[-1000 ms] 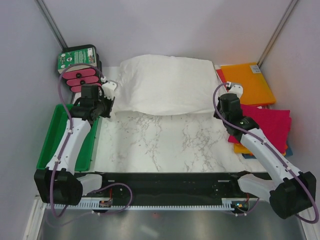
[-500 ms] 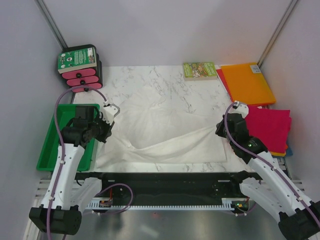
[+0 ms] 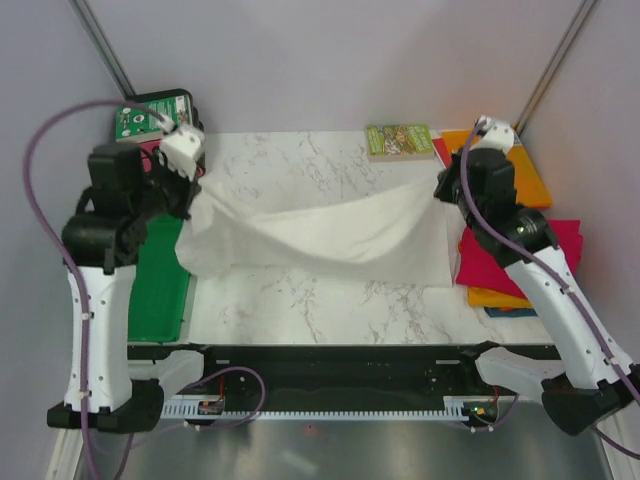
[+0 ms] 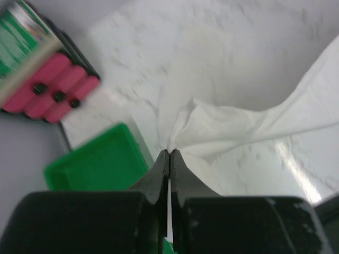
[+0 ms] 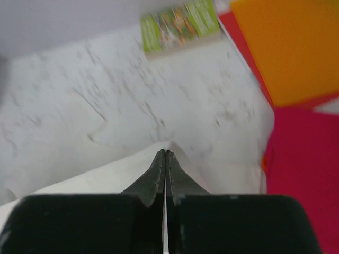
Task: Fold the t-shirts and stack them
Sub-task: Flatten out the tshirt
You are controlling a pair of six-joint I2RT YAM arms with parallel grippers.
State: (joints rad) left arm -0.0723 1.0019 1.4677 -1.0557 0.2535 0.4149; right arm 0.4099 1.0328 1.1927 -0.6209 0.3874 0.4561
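Top external: both jaws tight on white t-shirt [image 3: 330,235]; green book [image 3: 398,140], tray [image 3: 160,290] beside.

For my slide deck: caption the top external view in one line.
Left gripper and right gripper hold the white t-shirt stretched between them over the table.

Top external: mounted high behind the arm bases, looking down and forward across the whole worktop [image 3: 320,290]. Left wrist: close behind the left end effector [image 4: 169,152], tilted down toward the worktop's far left corner, taking in the green tray [image 4: 95,164] and pink-and-black box [image 4: 53,90]. Right wrist: close behind the right end effector [image 5: 165,152], aimed at the far right corner, with green book [image 5: 180,24] and orange folder [image 5: 286,47]. Shared by all three: white t-shirt [image 3: 320,230].
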